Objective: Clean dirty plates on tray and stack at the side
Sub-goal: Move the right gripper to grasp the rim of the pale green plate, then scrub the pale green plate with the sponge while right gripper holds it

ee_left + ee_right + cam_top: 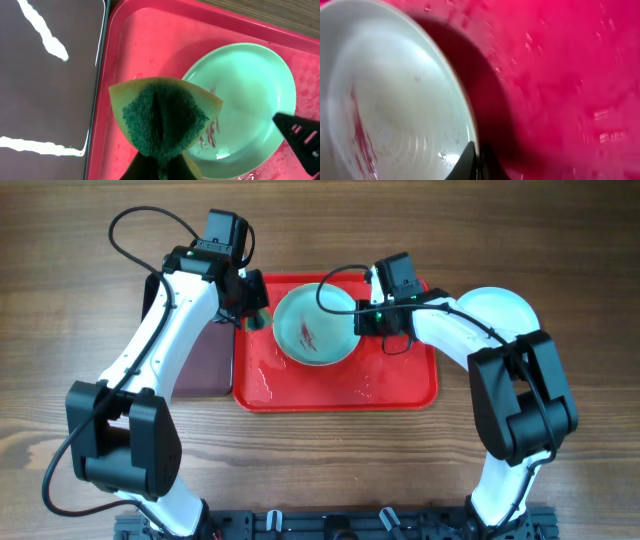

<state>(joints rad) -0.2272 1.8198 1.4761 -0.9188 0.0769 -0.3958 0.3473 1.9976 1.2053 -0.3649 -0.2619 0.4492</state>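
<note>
A pale turquoise plate (314,327) with a red-brown smear sits on the red tray (340,392), tilted up at its right edge. My right gripper (362,321) is shut on that plate's right rim (470,125). My left gripper (250,315) is shut on a folded yellow sponge with a green scrub face (162,120), held just left of the plate (245,100) over the tray (135,50). A white plate (498,309) lies on the table to the right of the tray, partly under my right arm.
A dark brown-black tray (205,360) lies against the red tray's left side, also in the left wrist view (45,90). The red tray's floor is wet (560,75). My right gripper's finger shows in the left wrist view (300,132).
</note>
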